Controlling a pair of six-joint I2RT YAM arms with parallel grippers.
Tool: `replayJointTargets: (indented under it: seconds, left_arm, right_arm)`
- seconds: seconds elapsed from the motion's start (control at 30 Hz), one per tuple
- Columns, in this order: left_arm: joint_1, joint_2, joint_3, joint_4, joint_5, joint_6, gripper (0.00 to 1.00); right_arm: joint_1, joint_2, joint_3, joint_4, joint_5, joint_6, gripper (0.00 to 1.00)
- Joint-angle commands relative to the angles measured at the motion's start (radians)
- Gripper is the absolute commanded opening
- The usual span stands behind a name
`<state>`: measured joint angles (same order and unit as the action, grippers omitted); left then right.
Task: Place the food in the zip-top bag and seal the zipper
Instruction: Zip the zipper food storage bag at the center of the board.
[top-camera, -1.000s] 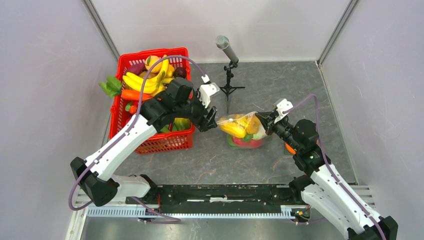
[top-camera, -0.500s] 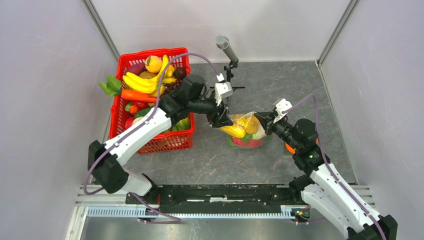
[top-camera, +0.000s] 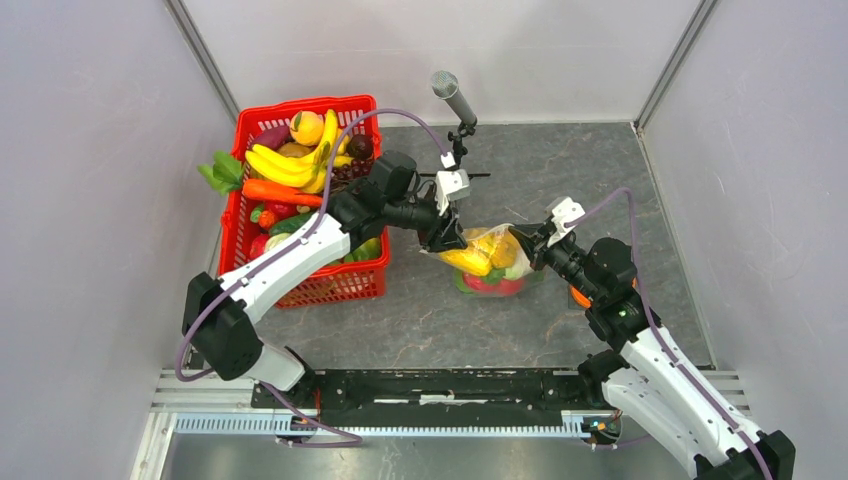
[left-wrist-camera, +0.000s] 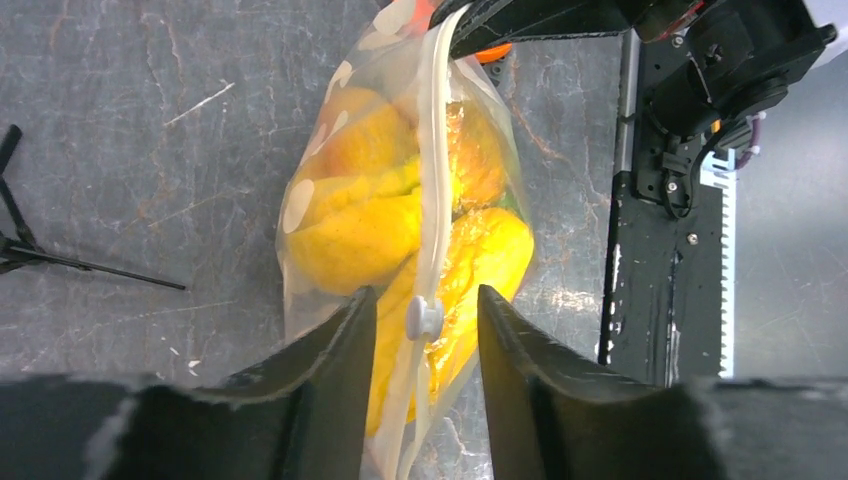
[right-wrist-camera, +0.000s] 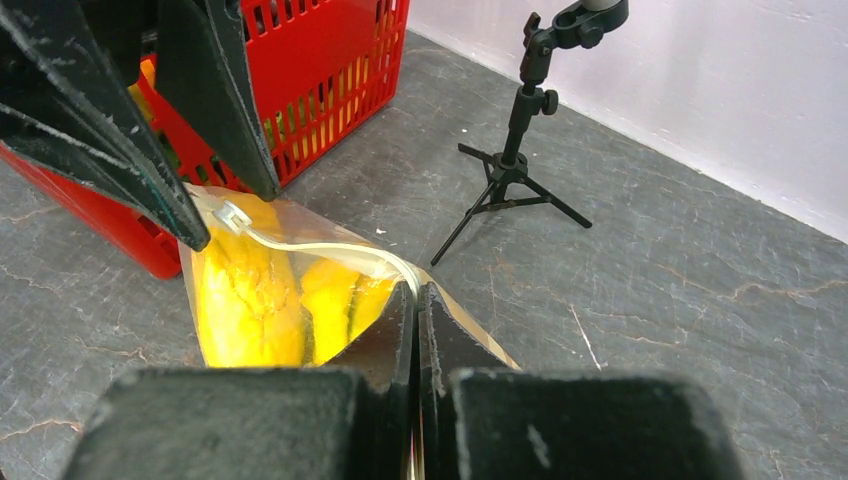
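The zip-top bag, clear with white dots, holds the food: plump yellow pieces and red and green pieces. It hangs between my two grippers. My right gripper is shut on the bag's right end, pinching the zipper strip. My left gripper stands at the bag's left end. Its fingers straddle the small white slider with a gap on each side, so it is open. From the slider, the white zipper runs away to the right gripper.
A red lattice basket heaped with more toy fruit stands at the left, just behind my left arm. A microphone on a small tripod stands behind the bag. An orange piece lies beside my right arm.
My left gripper has travelled right from the basket to the bag's left end, and its jaws have narrowed round the slider. The right gripper and the bag have stayed put.
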<state>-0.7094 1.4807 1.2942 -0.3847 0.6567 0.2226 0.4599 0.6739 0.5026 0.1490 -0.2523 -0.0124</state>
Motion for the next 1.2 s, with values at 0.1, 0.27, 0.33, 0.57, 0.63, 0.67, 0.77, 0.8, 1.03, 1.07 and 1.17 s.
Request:
replayJointTargets:
  seconds: [0.1, 0.27, 0.33, 0.57, 0.63, 0.67, 0.77, 0.8, 1.03, 1.07, 1.17]
  left_arm:
    - [-0.005, 0.012, 0.015, -0.026, 0.05, 0.079, 0.55]
    - [-0.005, 0.028, 0.014, -0.022, -0.001, 0.061, 0.39]
    - [-0.005, 0.029, 0.011, -0.019, -0.041, 0.057, 0.31]
    - [-0.003, -0.006, -0.002, -0.069, -0.092, 0.065, 0.08]
    - [0.0, -0.036, -0.024, -0.091, -0.1, 0.072, 0.08]
    - [0.002, -0.047, -0.033, -0.112, -0.108, 0.084, 0.08]
    - [0.009, -0.07, -0.048, -0.185, -0.142, 0.104, 0.08]
    - [0.013, -0.075, -0.054, -0.208, -0.153, 0.108, 0.09]
    - [0.025, -0.131, -0.1, -0.275, -0.213, 0.133, 0.12]
    - [0.027, -0.138, -0.104, -0.284, -0.231, 0.135, 0.12]
    - [0.029, -0.146, -0.09, -0.336, -0.259, 0.145, 0.13]
  right_arm:
    - [-0.001, -0.013, 0.042, 0.032, 0.003, -0.003, 0.0]
    - [-0.002, -0.017, 0.037, 0.041, -0.002, 0.003, 0.0]
    - [-0.002, -0.022, 0.037, 0.036, 0.004, 0.0, 0.0]
    - [-0.003, -0.037, 0.043, -0.011, 0.079, -0.019, 0.0]
    - [-0.003, -0.04, 0.045, -0.033, 0.119, -0.021, 0.0]
    - [-0.003, -0.045, 0.044, -0.038, 0.133, -0.021, 0.0]
    - [-0.008, -0.056, 0.04, -0.04, 0.176, -0.021, 0.0]
    - [-0.009, -0.059, 0.041, -0.042, 0.186, -0.021, 0.0]
    - [-0.019, -0.051, 0.05, -0.049, 0.213, -0.018, 0.0]
    - [-0.02, -0.052, 0.051, -0.051, 0.221, -0.019, 0.0]
    - [-0.026, -0.054, 0.05, -0.054, 0.222, -0.018, 0.0]
